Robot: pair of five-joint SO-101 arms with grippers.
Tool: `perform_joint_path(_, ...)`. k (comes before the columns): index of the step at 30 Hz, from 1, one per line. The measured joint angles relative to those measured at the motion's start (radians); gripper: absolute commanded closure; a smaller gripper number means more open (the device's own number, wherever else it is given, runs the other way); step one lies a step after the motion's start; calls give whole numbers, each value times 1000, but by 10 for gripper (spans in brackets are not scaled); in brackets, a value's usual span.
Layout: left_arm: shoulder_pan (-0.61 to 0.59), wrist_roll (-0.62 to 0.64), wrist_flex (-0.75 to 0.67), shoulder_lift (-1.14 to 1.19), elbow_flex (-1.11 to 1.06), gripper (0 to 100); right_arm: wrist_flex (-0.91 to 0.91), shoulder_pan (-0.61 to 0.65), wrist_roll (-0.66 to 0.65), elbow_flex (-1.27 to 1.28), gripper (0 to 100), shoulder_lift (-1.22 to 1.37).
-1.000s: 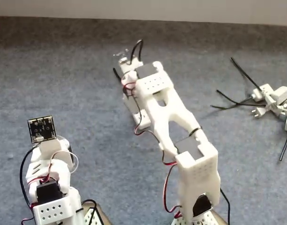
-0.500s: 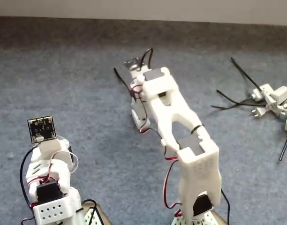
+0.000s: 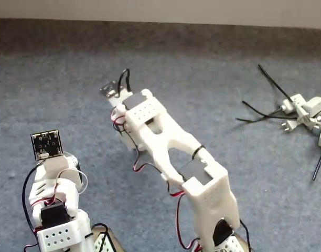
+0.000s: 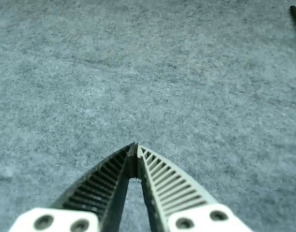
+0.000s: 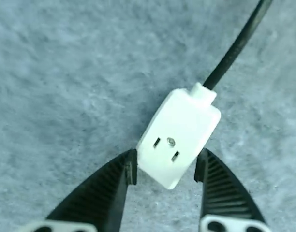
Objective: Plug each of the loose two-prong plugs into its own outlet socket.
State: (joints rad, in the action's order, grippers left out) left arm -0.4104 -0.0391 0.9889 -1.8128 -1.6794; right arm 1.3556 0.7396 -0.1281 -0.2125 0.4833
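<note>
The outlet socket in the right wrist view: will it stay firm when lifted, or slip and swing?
The outlet socket looks like rigid, smooth plastic, so it may slip in the right hand, which has only the socket's end between its open fingers. Its black cord seems fairly stiff and could twist it.

White socket block (image 5: 179,137), slotted face showing, black cord (image 5: 235,46) attached, between right hand's open fingers. Other white plugs (image 3: 302,107) lie clustered, carpet's (image 3: 71,79) right side.

I have the outlet socket (image 5: 179,137), smooth, faintly glossy white plastic, between my right gripper's (image 5: 165,166) matt, ribbed black plastic fingers (image 5: 109,188), over rough grey carpet (image 5: 66,72).
</note>
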Motion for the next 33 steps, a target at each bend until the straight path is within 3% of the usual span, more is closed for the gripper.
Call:
perform_joint_path(13, 0, 0, 0, 0, 0, 993, 0, 249, 26, 21, 807, -2)
perform_joint_path(18, 0, 0, 0, 0, 0, 993, 0, 270, 26, 14, 807, -2)
perform_joint_path(22, -48, -2, 0, 0, 9, 993, 6, 149, 26, 6, 807, -2)
perform_joint_path(28, -146, -2, 0, 0, 89, 993, 130, -166, -6, -94, 807, 0)
perform_joint_path(33, -215, -2, 0, 0, 215, 993, 245, -206, -60, -192, 807, 0)
